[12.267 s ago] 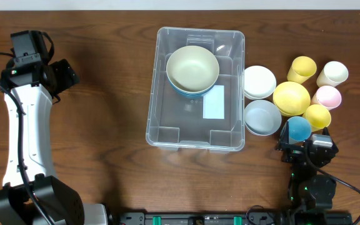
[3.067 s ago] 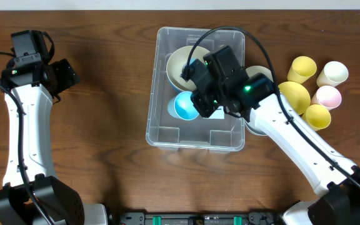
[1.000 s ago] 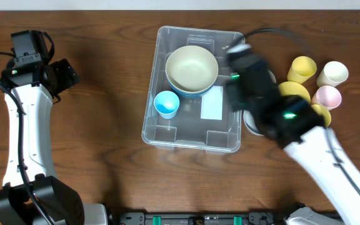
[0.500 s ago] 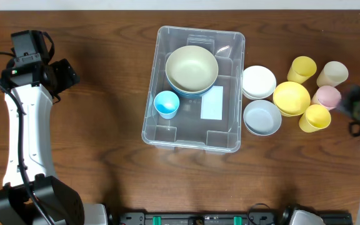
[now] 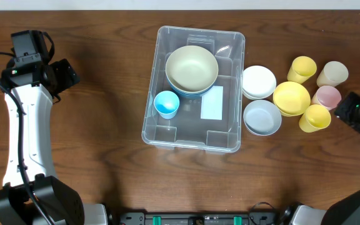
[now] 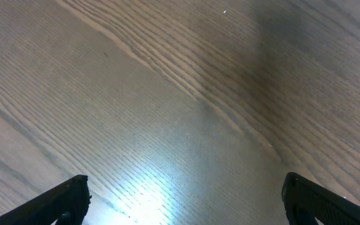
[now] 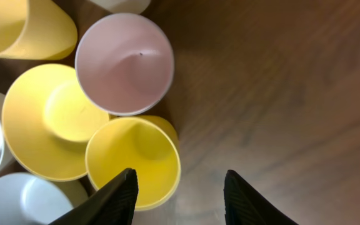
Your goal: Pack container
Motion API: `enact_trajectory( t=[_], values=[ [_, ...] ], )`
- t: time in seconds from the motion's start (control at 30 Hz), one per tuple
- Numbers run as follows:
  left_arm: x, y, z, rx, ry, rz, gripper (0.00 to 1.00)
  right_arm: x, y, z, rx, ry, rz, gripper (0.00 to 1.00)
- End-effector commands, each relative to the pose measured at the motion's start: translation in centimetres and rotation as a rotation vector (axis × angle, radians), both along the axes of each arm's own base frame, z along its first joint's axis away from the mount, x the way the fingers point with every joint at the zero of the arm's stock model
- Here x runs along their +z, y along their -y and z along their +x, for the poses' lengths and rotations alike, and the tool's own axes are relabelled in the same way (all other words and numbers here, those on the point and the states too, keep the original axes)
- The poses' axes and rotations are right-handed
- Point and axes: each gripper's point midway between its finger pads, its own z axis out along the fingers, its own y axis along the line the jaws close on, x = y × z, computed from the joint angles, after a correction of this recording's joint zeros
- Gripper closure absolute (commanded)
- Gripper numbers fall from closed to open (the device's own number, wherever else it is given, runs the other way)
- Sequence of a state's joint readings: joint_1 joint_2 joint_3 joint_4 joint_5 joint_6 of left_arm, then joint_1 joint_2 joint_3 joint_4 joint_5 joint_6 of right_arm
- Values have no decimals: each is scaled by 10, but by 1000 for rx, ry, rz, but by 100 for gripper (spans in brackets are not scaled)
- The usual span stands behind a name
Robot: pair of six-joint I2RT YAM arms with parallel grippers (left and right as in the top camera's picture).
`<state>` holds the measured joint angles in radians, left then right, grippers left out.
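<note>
The container (image 5: 159,128), a big clear bin with a white label (image 5: 212,103), stands mid-table. It holds a cream bowl (image 5: 192,67) stacked on a blue one, and a small blue cup (image 5: 166,104). My right gripper (image 5: 353,111) is at the table's right edge beside the cups. It is open and empty (image 7: 180,190), with its left finger (image 7: 119,199) over the rim of a yellow cup (image 7: 133,159). A pink cup (image 7: 124,62) lies just beyond. My left gripper (image 5: 64,75) is far left, wide open over bare wood (image 6: 186,206).
Right of the container sit a white bowl (image 5: 259,82), a grey-blue bowl (image 5: 262,117), a yellow bowl (image 5: 291,98), a second yellow cup (image 5: 302,67), a cream cup (image 5: 332,73), the pink cup (image 5: 325,97) and the near yellow cup (image 5: 315,117).
The right arm set the blue cup in the container, let go, and swung right to the table's edge beside the cups. The left arm has not moved.
</note>
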<state>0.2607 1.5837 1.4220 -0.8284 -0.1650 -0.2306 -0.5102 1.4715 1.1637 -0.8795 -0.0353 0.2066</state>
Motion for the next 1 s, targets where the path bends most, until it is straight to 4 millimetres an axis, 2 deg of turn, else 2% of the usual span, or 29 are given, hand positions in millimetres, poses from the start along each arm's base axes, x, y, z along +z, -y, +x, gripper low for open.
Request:
enact_trajectory(
  t=[0.0,0.33,0.5,0.53,0.63,0.7,0.87,0.97],
  values=[
    [18,-4,2,1,41,26,2,-15,-9,1,53,5,29,55],
    [18,-4,2,1,41,26,2,-63,-15,-4,87,26,20,60],
    [18,-4,2,1,41,26,2,-76,-18,-6,90,37,22,65],
    [18,-4,2,1,41,26,2,-77,-19,-6,91,39,25,69],
    [18,-4,2,1,41,26,2,-76,-18,-5,92,46,24,91],
    [18,-4,2,1,41,26,2,-77,-19,-5,93,45,25,99],
    [18,-4,2,1,41,26,2,-74,-27,-7,109,30,38,99],
    [18,-4,2,1,41,26,2,-59,-39,-5,143,29,41,99]
  ],
)
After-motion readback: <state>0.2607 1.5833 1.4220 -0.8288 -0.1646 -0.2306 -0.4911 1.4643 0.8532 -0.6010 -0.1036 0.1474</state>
